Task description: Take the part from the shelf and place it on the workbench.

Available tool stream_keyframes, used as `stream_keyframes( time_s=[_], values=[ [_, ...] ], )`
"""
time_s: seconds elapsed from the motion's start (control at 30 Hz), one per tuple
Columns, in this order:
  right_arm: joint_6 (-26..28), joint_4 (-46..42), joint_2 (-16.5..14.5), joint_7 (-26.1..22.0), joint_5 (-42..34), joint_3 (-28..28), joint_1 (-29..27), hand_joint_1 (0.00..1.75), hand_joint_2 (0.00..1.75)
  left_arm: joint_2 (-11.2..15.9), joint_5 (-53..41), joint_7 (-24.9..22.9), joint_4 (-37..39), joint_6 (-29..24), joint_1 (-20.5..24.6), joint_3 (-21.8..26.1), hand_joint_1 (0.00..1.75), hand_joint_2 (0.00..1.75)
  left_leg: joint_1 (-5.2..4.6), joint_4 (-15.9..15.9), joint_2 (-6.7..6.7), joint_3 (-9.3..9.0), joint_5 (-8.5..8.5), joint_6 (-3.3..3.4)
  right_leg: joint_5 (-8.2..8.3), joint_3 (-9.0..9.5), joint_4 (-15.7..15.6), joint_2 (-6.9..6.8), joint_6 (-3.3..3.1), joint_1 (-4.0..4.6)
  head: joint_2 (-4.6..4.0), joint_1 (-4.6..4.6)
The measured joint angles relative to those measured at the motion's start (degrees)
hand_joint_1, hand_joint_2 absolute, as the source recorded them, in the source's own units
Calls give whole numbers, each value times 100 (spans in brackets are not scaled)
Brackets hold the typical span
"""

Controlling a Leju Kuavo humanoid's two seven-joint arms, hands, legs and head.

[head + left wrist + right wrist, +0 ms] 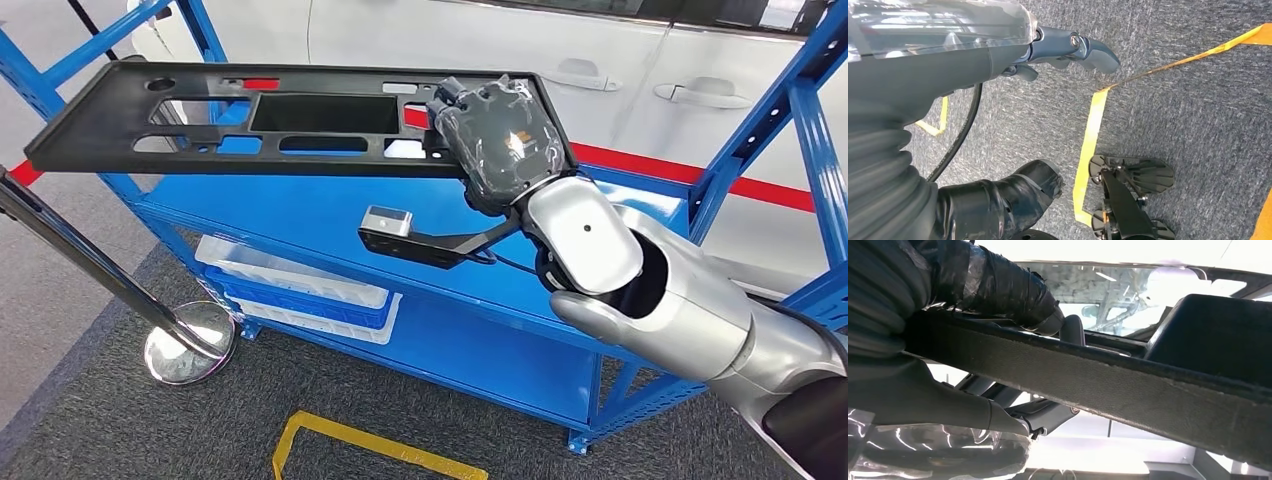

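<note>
A long flat black part [130, 125] with several cut-out openings is held out level in front of the blue shelf [300, 215], above its upper board. My right hand [500, 140] grips its right end from above. In the right wrist view the part's edge [1128, 385] runs across, clamped between the thumb [998, 287] and the fingers. My left hand [1068, 47] hangs over the carpet with nothing in it, fingers apart.
A white car [600, 60] stands behind the shelf. White and blue trays [300, 290] lie on the shelf's lower level. A chrome post with a round base [185, 345] stands at the left. Yellow tape [370, 445] marks the grey carpet.
</note>
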State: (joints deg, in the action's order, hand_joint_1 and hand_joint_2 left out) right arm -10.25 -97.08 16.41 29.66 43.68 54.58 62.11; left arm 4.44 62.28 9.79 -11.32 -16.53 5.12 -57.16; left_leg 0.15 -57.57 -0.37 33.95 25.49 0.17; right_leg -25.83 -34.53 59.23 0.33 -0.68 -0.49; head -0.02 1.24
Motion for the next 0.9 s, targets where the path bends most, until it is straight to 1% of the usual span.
stream_keyframes(
  time_s=[0.17, 0.23, 0.3, 0.33, 0.37, 0.43, 0.47, 0.5, 0.67, 0.73, 0.77, 0.8, 0.83, 0.87, 0.9],
  values=[
    [45, -78, 8, -111, 55, -3, -51, 175, 175, 0, -25, 116, 0, -22, 2, -5, 0, 175, -5, -44, 0, 20, 26, 41, 0, 0, -3, 1, 12, -7, 0, 1],
    [67, -127, 20, -138, 123, -12, -69, 175, 175, 0, -44, 160, 0, -25, 3, -9, 0, 175, -9, -48, 0, 26, 30, 60, 7, 6, -19, 1, 35, -10, 0, 1],
    [66, -173, 43, -151, 167, -36, -76, 175, 175, -2, -47, 185, 0, -25, 6, -13, 0, 175, 24, 41, 9, -26, -7, 93, 0, 28, -38, 2, 78, 1, 0, -3],
    [63, -189, 61, -155, 177, -51, -77, 175, 175, -5, -47, 193, 0, -24, 7, -14, 0, 175, 46, 106, 18, -70, -31, 108, -59, 0, 37, 0, 104, 7, 0, -11],
    [60, -204, 78, -157, 185, -64, -78, 175, 175, -8, -47, 198, 0, -23, 8, -17, 0, 175, 70, 164, 28, -113, -52, 120, -175, -88, 232, -2, 129, 8, 0, -23],
    [54, -226, 107, -162, 194, -77, -84, 175, 175, -11, -46, 204, 0, -21, 9, -25, 0, 175, 82, 201, 39, -150, -58, 128, -453, -360, 776, -8, 165, -7, 0, -46],
    [51, -233, 112, -162, 196, -77, -87, 175, 175, -11, -46, 204, 0, -21, 9, -27, 0, 175, 83, 200, 42, -150, -56, 131, -538, -459, 967, -8, 173, -14, 0, -51],
    [50, -237, 116, -162, 196, -77, -90, 175, 175, -11, -46, 204, 0, -21, 10, -28, 0, 175, 83, 199, 43, -151, -54, 132, -569, -501, 1047, -9, 176, -17, 0, -52],
    [50, -237, 116, -162, 196, -77, -91, 175, 175, -11, -46, 204, 0, -21, 10, -28, 0, 175, 83, 198, 43, -151, -53, 133, -577, -512, 1068, -9, 177, -18, 0, -51],
    [50, -240, 117, -163, 196, -77, -97, 175, 175, -11, -46, 204, 0, -21, 10, -29, 0, 175, 85, 197, 44, -151, -50, 134, -614, -570, 1175, -9, 181, -23, 0, -50],
    [48, -249, 121, -163, 196, -78, -107, 175, 175, -11, -46, 198, 0, -25, 12, -31, 0, 175, 90, 192, 44, -151, -45, 134, -638, -655, 1316, -10, 190, -34, 0, -50],
    [46, -264, 132, -161, 196, -80, -118, 175, 175, -11, -46, 185, 0, -37, 12, -33, 0, 175, 110, 170, 36, -158, -23, 113, -515, -650, 1256, -11, 213, -60, 0, -50],
    [44, -285, 146, -156, 197, -87, -129, 175, 175, -11, -46, 169, 1, -50, 12, -35, 0, 175, 137, 122, 25, -162, 21, 70, -316, -549, 980, -13, 247, -98, 0, -54],
    [41, -322, 169, -147, 201, -100, -141, 175, 175, -13, -47, 150, 3, -62, 13, -39, 0, 175, 166, 49, 13, -144, 88, -20, -140, -435, 692, -1, 210, -119, 0, -61],
    [40, -354, 189, -138, 205, -115, -146, 175, 175, -15, -48, 137, 5, -72, 17, -43, 0, 175, 190, -109, 6, -90, 201, -108, 36, -263, 321, 11, 155, -130, 0, -64]
  ],
)
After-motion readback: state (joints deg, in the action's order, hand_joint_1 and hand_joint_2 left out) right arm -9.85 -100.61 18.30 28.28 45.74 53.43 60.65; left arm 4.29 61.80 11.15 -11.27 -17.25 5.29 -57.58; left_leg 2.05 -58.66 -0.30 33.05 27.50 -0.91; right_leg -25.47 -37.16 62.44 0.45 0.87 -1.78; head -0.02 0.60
